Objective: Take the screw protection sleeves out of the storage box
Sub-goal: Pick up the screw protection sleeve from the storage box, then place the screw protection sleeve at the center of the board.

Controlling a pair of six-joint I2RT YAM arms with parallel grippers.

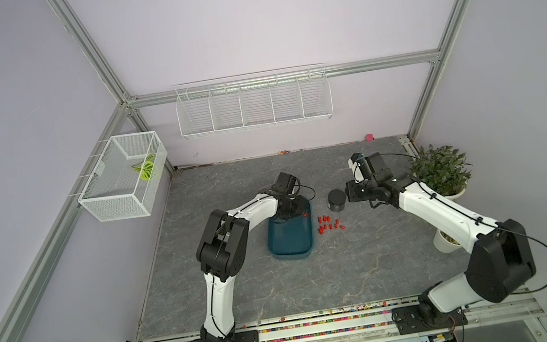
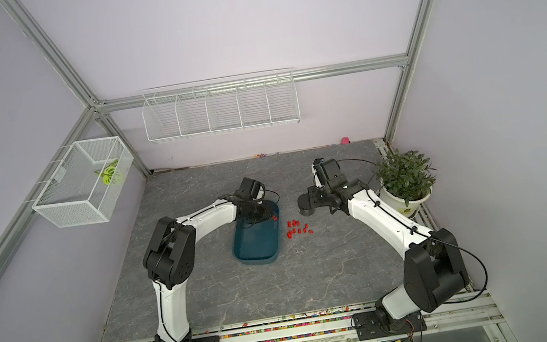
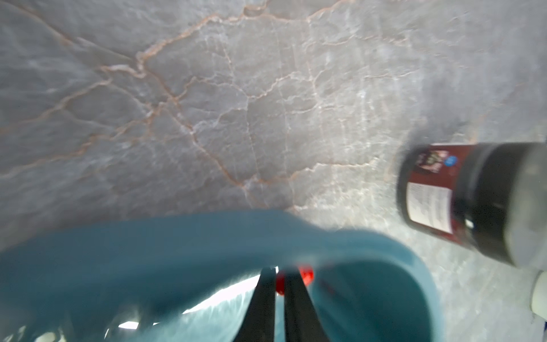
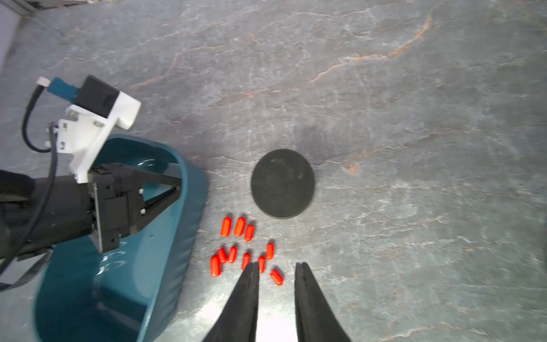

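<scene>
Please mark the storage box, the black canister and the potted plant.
storage box (image 1: 291,244): in a top view, bare inside floor.
black canister (image 4: 282,183): right wrist view, flat lid centre.
potted plant (image 1: 441,170): in a top view, leaves.

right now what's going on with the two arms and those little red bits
The left claw is down inside the teal storage box, at its far end. It is shut on one red screw protection sleeve, and a second sleeve lies just beside it. About ten sleeves already lie on the grey stone-look table next to the box, near a black round canister. The right claw hangs over that pile, jaws apart, holding nothing.
</scene>
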